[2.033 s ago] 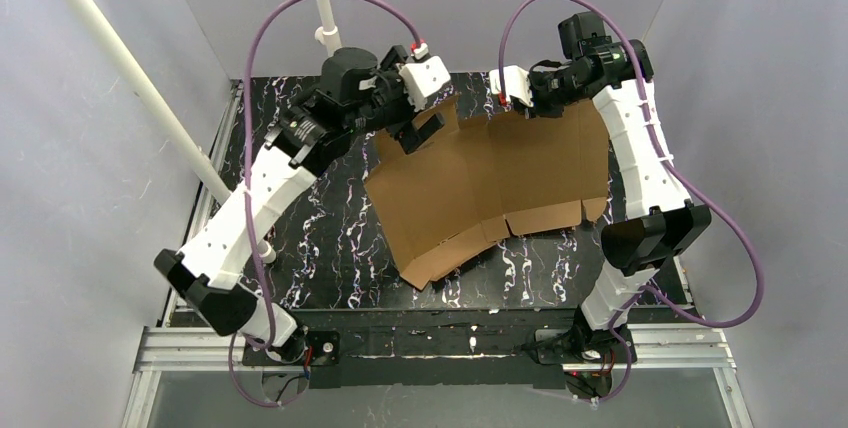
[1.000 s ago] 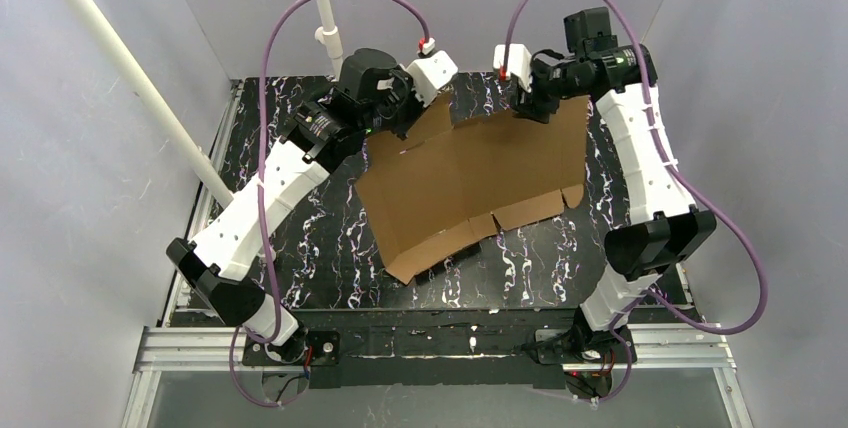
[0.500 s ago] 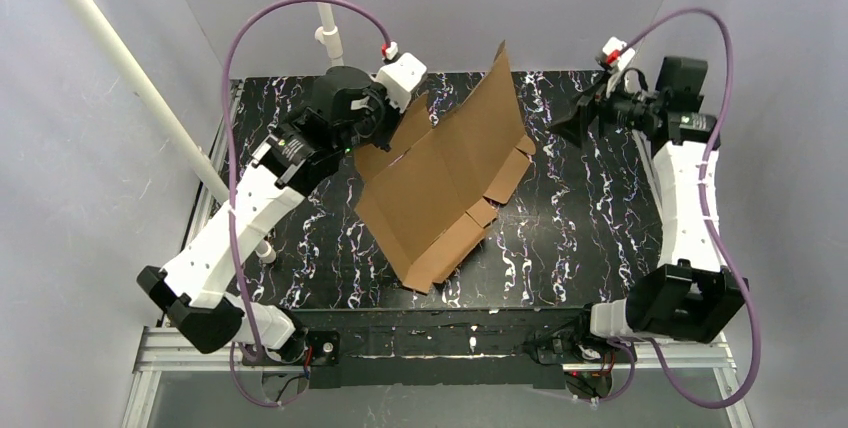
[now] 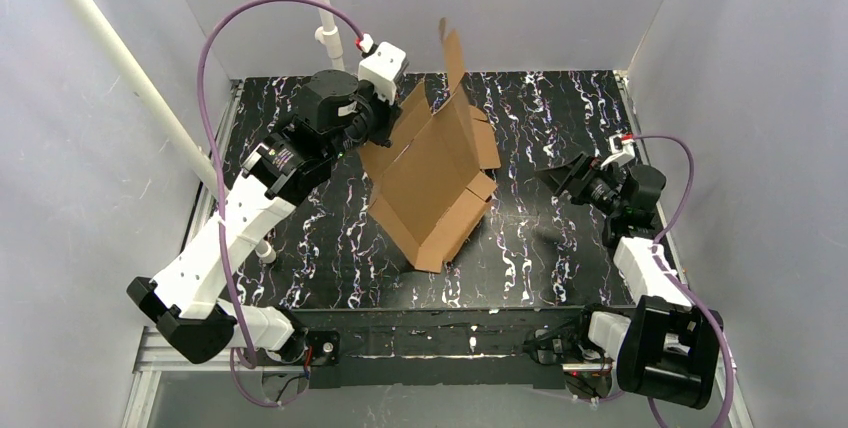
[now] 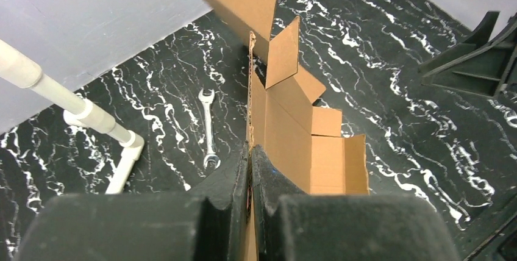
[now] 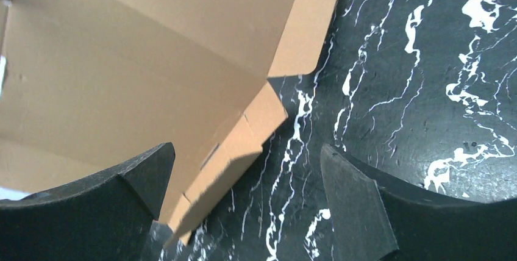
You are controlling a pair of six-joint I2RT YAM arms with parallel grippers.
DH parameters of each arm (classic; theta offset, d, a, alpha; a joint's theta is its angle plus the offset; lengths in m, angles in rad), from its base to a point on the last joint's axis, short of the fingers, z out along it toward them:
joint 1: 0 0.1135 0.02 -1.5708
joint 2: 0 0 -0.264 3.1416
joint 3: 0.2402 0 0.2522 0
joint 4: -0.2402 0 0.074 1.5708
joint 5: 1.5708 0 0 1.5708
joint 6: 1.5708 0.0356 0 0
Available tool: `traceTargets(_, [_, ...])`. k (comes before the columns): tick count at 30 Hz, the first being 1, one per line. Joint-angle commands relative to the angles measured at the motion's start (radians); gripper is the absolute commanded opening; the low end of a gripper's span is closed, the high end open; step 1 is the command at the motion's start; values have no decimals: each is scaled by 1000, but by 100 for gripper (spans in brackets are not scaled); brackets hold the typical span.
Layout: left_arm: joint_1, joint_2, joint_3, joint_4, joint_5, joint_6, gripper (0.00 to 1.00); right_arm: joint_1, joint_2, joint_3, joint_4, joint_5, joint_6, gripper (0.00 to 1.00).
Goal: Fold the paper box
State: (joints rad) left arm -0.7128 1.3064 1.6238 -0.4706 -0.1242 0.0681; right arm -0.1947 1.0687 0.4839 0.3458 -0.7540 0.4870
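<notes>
Right hand [image 4: 568, 174] back from paper box [image 4: 430, 183], jaws wide apart

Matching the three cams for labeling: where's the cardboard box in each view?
Top external: paper box at centre, tilted up, its left edge pinched by the left tool.
Left wrist: paper box edge-on up the middle, flaps spreading right.
Right wrist: paper box fills the upper left.
Shared landmark: the open right tool, right of centre from above, at the left wrist view's right edge, framing the right wrist view's bottom.
</notes>
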Motion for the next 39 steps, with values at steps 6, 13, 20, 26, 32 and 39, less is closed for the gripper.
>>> traceTargets(6, [-1, -30, 28, 90, 36, -157, 0, 61, 78, -66, 379, 112, 313, 98])
traceTargets(13, [1, -18, 20, 120, -3, -237, 0, 166, 81, -33, 181, 193, 192, 97])
traceTargets(20, [-1, -37, -65, 218, -72, -337, 0, 193, 40, -71, 96, 258, 106, 97])
traceTargets(26, [-1, -37, -93, 267, -68, -394, 0, 193, 49, -75, 69, 314, 73, 96])
traceTargets(32, [-2, -60, -143, 322, -85, -450, 0, 193, 72, -78, 52, 342, 55, 91])
traceTargets(39, [-1, -89, -190, 350, -83, -505, 0, 243, 148, -50, 50, 349, 27, 81])
